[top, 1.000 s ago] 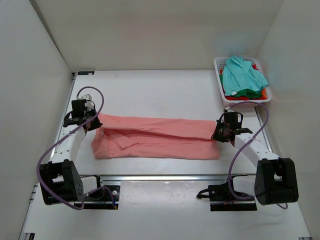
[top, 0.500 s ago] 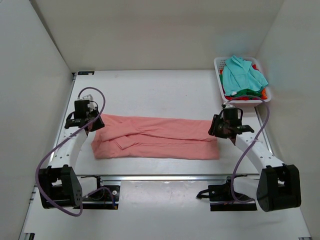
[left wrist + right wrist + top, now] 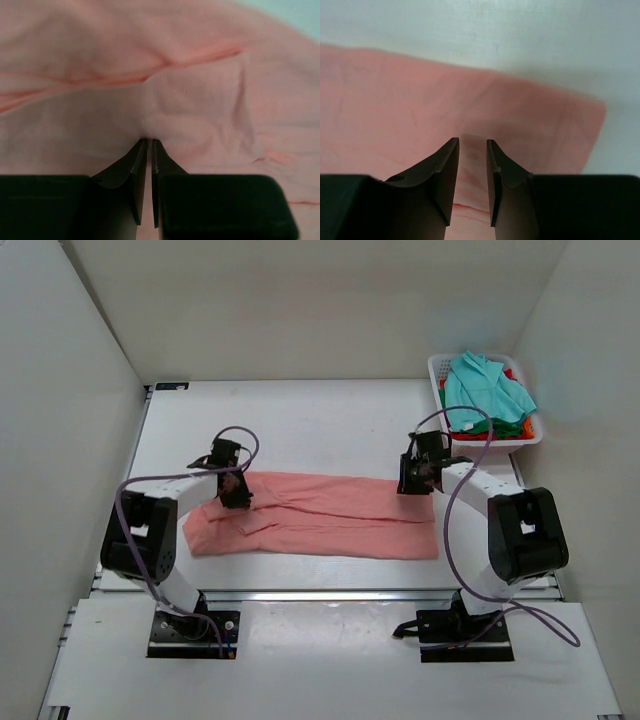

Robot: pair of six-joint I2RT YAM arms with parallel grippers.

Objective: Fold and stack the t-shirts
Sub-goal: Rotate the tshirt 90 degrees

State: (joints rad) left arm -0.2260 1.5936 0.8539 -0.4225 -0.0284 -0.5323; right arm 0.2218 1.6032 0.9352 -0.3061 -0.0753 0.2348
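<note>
A salmon-pink t-shirt point(image 3: 330, 518) lies on the table as a long band folded lengthwise. My left gripper point(image 3: 236, 492) is down on its left part. In the left wrist view the jaws point(image 3: 149, 140) stand nearly closed, over the pink cloth point(image 3: 200, 75), with nothing gripped. My right gripper point(image 3: 411, 480) sits at the far right corner of the shirt. In the right wrist view it point(image 3: 472, 141) is open a little, tips down on the pink cloth point(image 3: 395, 100), with nothing gripped. More t-shirts, teal point(image 3: 485, 385) over green point(image 3: 497, 426) and red, fill the basket.
The white plastic basket point(image 3: 436, 373) stands at the back right corner against the right wall. White walls close in the table on the left, back and right. A metal rail point(image 3: 320, 593) runs along the near edge in front of the arm bases.
Both grippers left the shirt's outer ends and swung inward onto its far edge. The jaws opened, then narrowed again. The shirt's ends stayed flat.
</note>
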